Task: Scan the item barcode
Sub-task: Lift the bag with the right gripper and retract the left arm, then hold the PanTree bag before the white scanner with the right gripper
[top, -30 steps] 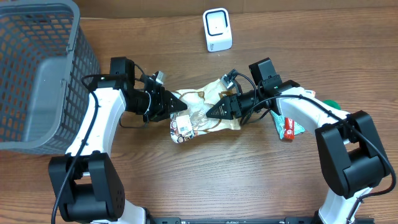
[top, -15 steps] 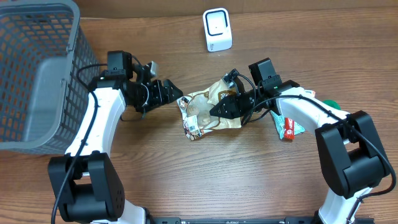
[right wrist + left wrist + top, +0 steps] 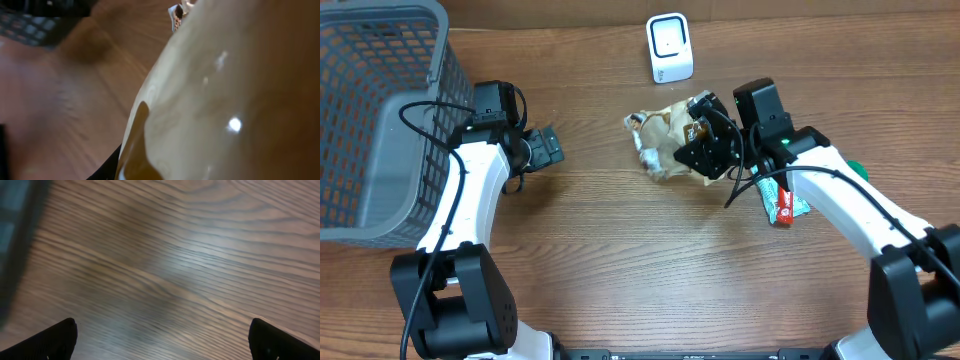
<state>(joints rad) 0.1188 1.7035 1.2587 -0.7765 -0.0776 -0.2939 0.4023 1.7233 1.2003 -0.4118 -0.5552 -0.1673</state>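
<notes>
- A wooden table (image 3: 620, 260) with a brown grain is shown from above; nothing of the room beyond its top edge can be seen.
- A grey mesh basket (image 3: 380, 120) is set at the table's left end, cut off by the frame at the top and left.
- A small white scanner (image 3: 670, 47) is stood near the far edge, well apart from the basket.
- The task's item, a crumpled tan snack bag (image 3: 660, 140), is placed just in front of the scanner, between the two arms.
- The right gripper (image 3: 698, 148) is clamped on the bag's right end.
- The left gripper (image 3: 550, 146) is spread wide and holds nothing, near the basket and well apart from the bag.
- A red packet (image 3: 784, 207) and a green object (image 3: 857, 168) are partly covered by the right arm.
- Print is seen on the bag and the red packet, but no word or barcode can be read.
- In the left wrist view only blurred wood, a strip of the basket at the left edge and two dark fingertips (image 3: 55, 339) at the lower corners are shown.
- The right wrist view is filled on its right side by the bag's glossy surface, out of focus.
</notes>
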